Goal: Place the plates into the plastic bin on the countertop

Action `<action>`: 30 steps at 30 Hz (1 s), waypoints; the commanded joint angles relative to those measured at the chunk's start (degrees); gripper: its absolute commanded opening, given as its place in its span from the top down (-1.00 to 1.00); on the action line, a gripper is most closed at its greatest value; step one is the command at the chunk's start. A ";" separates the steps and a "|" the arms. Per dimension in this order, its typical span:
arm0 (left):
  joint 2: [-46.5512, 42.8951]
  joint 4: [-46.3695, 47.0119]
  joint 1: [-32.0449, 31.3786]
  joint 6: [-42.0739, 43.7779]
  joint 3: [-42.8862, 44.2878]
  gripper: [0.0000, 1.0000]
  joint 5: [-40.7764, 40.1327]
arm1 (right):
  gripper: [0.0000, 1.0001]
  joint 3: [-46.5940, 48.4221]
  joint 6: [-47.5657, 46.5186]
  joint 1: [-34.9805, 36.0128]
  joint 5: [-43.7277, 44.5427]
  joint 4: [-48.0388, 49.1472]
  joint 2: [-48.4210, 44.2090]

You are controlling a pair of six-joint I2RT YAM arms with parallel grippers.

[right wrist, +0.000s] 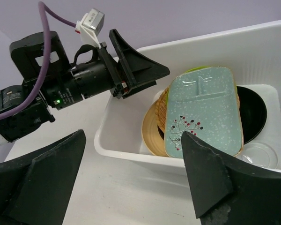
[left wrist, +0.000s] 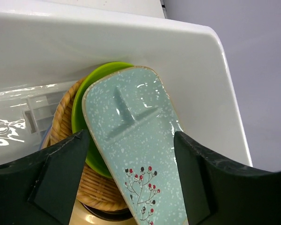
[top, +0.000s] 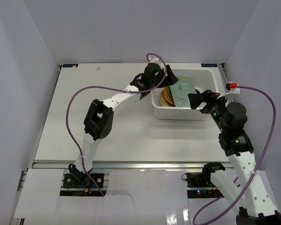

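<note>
The white plastic bin (top: 178, 115) stands at the back right of the countertop (top: 107, 136). In it the pale teal speckled plate (top: 182, 93) leans on a lime green plate (left wrist: 84, 117), an orange woven plate (left wrist: 61, 117) and a peach plate (right wrist: 152, 136). A black plate (right wrist: 253, 112) lies behind them. My left gripper (top: 171, 76) is open and hovers over the bin's far left corner. In the left wrist view (left wrist: 131, 187) its fingers frame the teal plate (left wrist: 136, 150) without holding it. My right gripper (top: 201, 99) is open and empty at the bin's near right rim (right wrist: 126, 152).
Purple cables (top: 79, 98) loop over the left of the countertop and to the right of the right arm. White walls enclose the table on three sides. A clear round piece (right wrist: 260, 154) lies in the bin's near right corner.
</note>
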 commanded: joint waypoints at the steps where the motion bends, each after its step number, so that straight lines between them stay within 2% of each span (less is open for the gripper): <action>1: -10.80 3.79 -0.12 4.91 -0.93 -0.68 0.84 | -0.82 2.47 -0.78 0.12 1.95 2.14 -0.87; 2: -14.13 6.14 -0.20 5.71 -1.46 -0.67 1.02 | -0.94 2.47 -0.69 0.12 1.95 2.15 -0.95; 3: -15.81 8.51 -0.20 6.85 -1.90 -0.96 1.11 | -0.97 2.56 -0.34 0.12 1.95 2.49 -1.04; 5: -21.15 10.29 -0.20 10.18 -3.47 -0.96 0.85 | -0.80 2.56 -0.34 0.12 3.80 3.02 -0.95; 8: -27.15 12.31 -0.20 14.32 -6.98 -0.96 -1.00 | -0.80 3.35 -0.25 0.21 4.24 2.85 -0.86; 12: -40.04 12.67 -0.20 20.38 -14.45 -0.96 -4.85 | -0.80 3.79 -0.34 0.12 4.59 3.64 -1.74; 14: -45.16 12.58 -0.20 22.49 -19.02 -0.96 -7.66 | -0.80 3.79 -0.52 0.12 5.03 4.69 -2.36; 15: -47.97 13.01 -0.20 23.72 -24.87 -0.96 -8.73 | -0.80 3.70 -0.52 0.12 5.29 5.04 -2.62; 17: -56.76 12.93 -0.20 23.91 -31.05 -0.96 -13.45 | -0.80 2.92 0.44 0.12 5.99 6.79 -3.23; 21: -70.56 7.94 -0.20 22.94 -45.98 -0.96 -18.56 | -0.80 0.81 2.81 0.21 4.68 12.07 -3.85; 22: -75.28 7.14 -0.20 22.59 -48.11 -0.96 -19.71 | -0.80 0.72 3.08 0.12 4.33 12.34 -3.77; 26: -84.96 -3.65 -0.20 20.48 -54.62 -0.96 -23.59 | -0.80 0.45 3.44 0.12 3.63 13.83 -3.59; 30: -91.58 -8.95 -0.20 19.34 -60.43 -0.96 -25.61 | -0.80 0.19 3.18 0.12 3.97 13.48 -4.12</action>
